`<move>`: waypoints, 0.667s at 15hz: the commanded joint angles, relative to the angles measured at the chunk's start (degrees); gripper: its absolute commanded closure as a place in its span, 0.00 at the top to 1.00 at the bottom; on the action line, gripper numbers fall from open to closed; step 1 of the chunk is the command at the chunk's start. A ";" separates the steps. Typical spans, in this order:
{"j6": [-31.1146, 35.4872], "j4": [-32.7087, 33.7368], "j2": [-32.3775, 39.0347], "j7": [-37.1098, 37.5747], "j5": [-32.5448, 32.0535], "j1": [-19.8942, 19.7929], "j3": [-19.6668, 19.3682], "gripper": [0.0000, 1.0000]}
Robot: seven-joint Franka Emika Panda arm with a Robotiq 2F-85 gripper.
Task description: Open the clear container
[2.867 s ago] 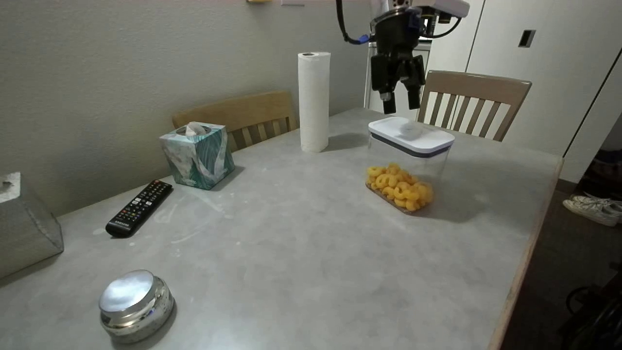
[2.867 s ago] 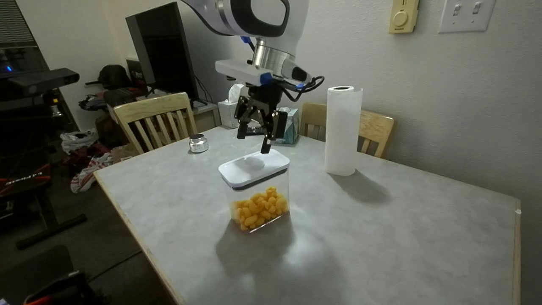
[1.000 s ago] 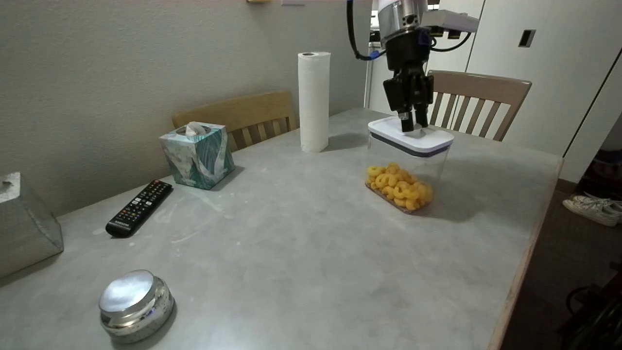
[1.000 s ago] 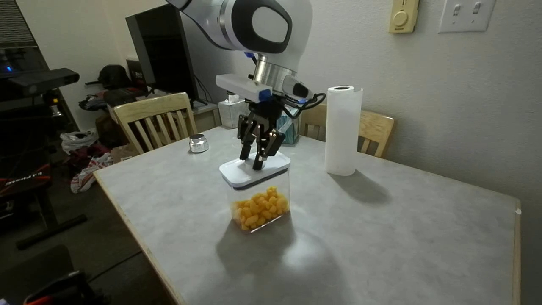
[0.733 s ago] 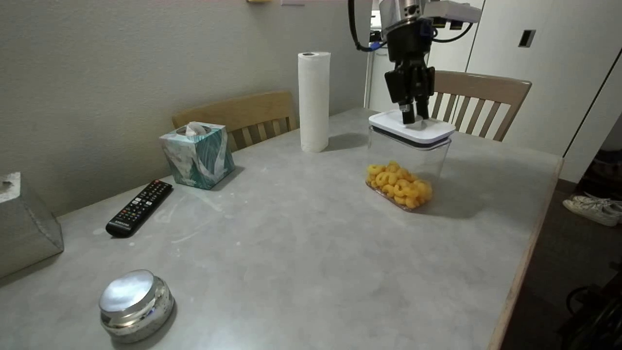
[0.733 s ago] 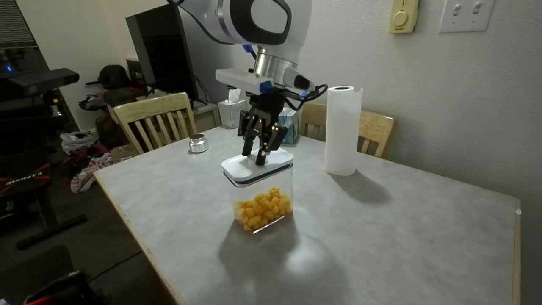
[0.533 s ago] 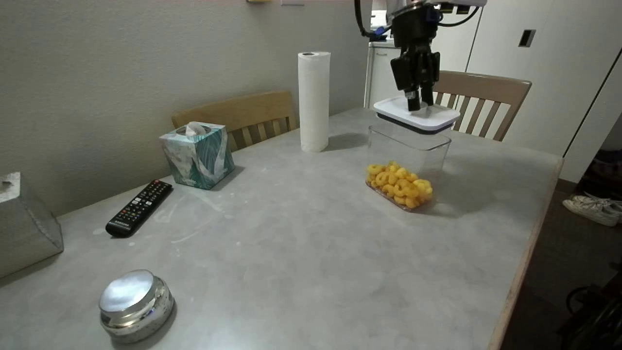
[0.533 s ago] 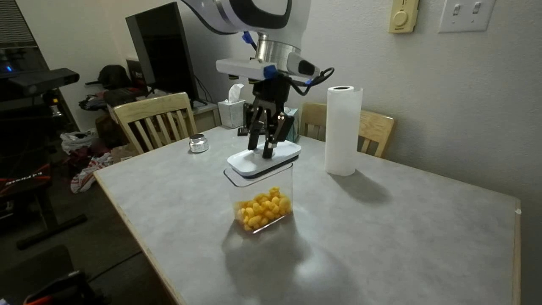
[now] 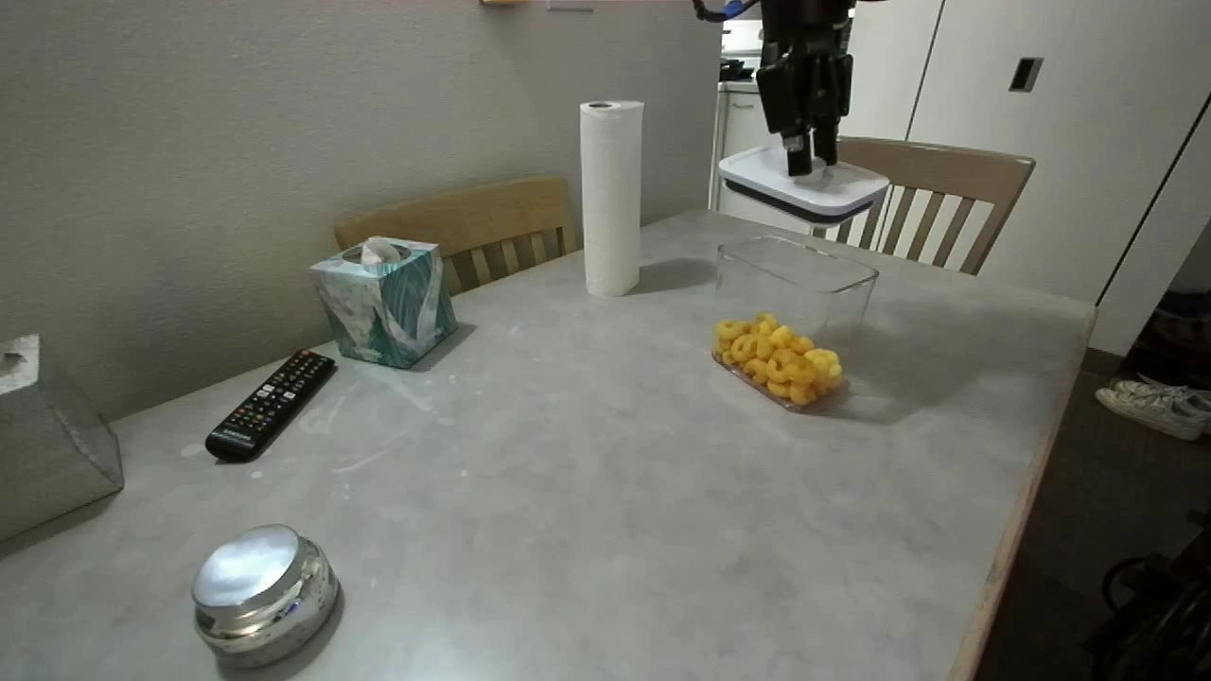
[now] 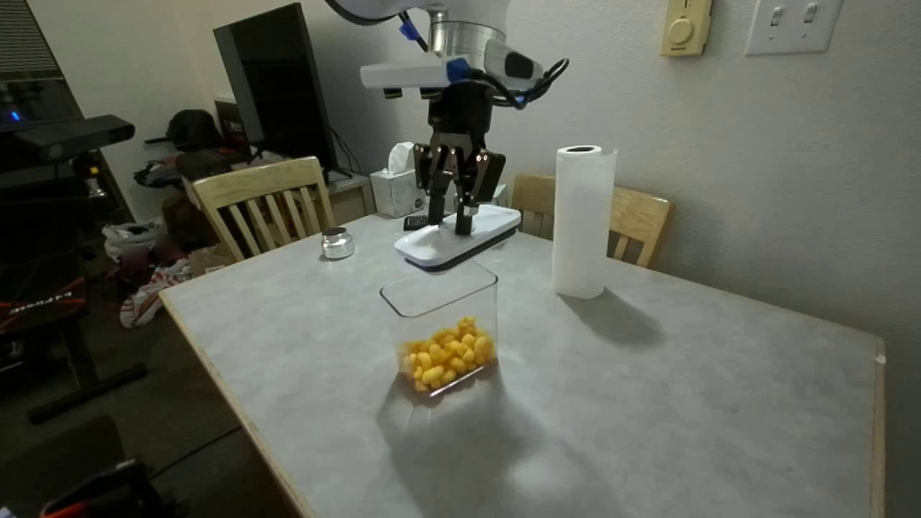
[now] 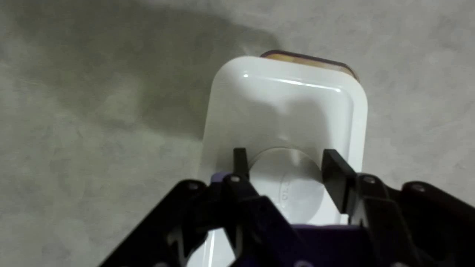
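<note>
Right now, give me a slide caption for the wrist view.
End effector gripping the round knob of the white lid, a sliver of the clear container showing beneath.

White arm (image 10: pixel 478 11); silver collar (image 10: pixel 469 42); black cable (image 9: pixel 707 13); black, screw-dotted claw (image 10: pixel 450 221).

In an exterior view, the clear container (image 9: pixel 762 295) stands right of 2 tissue boxes (image 9: pixel 393 314), lid (image 9: pixel 804 194) above.

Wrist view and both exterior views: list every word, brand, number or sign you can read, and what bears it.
"SAMSUNG": the remote; its other markings are too small.
"OXO", probably, faint and sideways: the round button on the lid.
Dark object at an exterior view's left edge: lettering too blurred.
Yellow wall box: tiny mark, unreadable.
</note>
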 commanded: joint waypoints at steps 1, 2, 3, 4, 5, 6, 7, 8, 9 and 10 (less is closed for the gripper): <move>-0.15 1.40 -0.45 -0.29 -0.25 0.11 0.79 0.27; -0.02 2.29 -0.04 -1.04 -0.03 0.09 1.16 0.27; -0.02 3.45 0.59 -1.83 0.23 0.11 1.59 0.27; -0.20 4.67 1.24 -2.61 0.29 0.20 1.93 0.27; 0.01 5.64 1.70 -3.51 0.33 0.25 2.29 0.27; -0.29 6.98 2.44 -4.03 0.26 0.37 2.63 0.27; -0.41 8.05 2.99 -4.43 0.30 0.43 2.95 0.27; -0.55 9.09 3.59 -4.89 0.32 0.54 3.24 0.27; -0.69 10.18 4.22 -5.21 0.45 0.63 3.53 0.27; -0.97 11.30 5.00 -5.28 0.54 0.76 3.79 0.27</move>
